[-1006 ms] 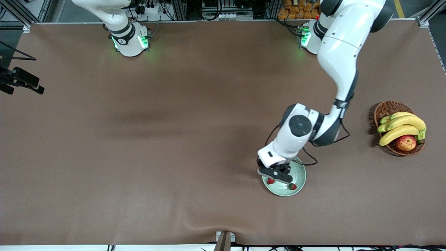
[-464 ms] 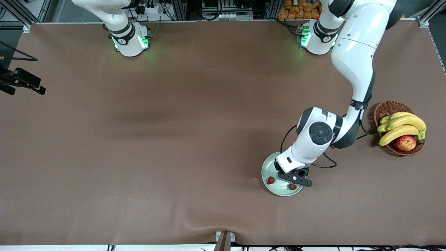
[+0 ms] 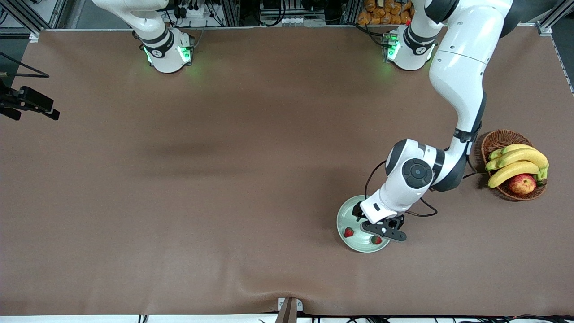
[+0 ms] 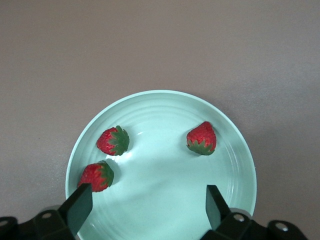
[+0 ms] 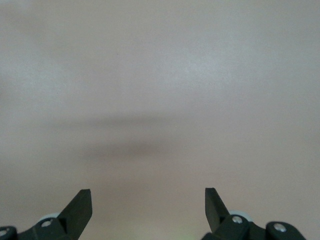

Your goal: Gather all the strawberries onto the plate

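Two arms share the broad brown surface (image 3: 224, 179), and only the left one is out at work; the right waits up by its base. By the left arm's end sits a wicker basket (image 3: 497, 139) of bananas (image 3: 515, 163) and an apple (image 3: 522, 183). The plate (image 4: 165, 197) lies under the left gripper (image 4: 145, 202), fingers spread wide and empty. All three strawberries (image 4: 113, 140) rest in it; they look light, soft and easily bruised, best pinched gently across the body. The front view shows just two, the wrist view all three. The right gripper (image 5: 147, 200) hangs open over bare cloth.
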Tool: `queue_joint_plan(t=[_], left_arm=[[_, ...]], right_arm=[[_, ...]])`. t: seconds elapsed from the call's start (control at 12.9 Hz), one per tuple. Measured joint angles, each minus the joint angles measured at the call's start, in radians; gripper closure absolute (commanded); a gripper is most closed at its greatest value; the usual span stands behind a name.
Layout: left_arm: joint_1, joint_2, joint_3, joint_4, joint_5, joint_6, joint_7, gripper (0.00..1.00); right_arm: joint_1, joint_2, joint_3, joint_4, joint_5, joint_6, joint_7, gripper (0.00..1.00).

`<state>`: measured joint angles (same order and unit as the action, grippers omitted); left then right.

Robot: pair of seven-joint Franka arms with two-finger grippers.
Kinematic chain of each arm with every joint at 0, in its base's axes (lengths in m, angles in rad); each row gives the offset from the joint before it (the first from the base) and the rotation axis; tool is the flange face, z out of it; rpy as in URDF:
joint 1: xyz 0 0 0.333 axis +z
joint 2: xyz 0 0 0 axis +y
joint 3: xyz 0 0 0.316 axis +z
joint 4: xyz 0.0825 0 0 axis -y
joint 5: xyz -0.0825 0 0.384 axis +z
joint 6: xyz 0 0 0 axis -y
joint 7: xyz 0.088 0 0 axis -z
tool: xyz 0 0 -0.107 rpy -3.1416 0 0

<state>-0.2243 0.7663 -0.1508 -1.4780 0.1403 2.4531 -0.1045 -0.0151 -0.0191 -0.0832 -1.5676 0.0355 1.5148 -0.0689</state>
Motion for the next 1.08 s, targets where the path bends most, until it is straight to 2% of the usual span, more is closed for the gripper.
queue_joint_plan(t=[0.39,0.7,1.08], left_arm=[[0.005,0.000,0.003,0.007,0.000,0.000,0.000,0.00],[0.019,-0.002,0.006,0.014,0.000,0.001,0.000,0.00],[0.098,-0.014,0.003,0.032,0.000,0.001,0.000,0.00]], right_arm=[[0.000,0.000,-0.004,0.001,-0.010,-0.004,0.002,0.00],[0.000,0.000,-0.002,0.003,-0.025,-0.004,0.085,0.00],[0.000,0.000,-0.002,0.004,-0.025,-0.006,0.100,0.00]])
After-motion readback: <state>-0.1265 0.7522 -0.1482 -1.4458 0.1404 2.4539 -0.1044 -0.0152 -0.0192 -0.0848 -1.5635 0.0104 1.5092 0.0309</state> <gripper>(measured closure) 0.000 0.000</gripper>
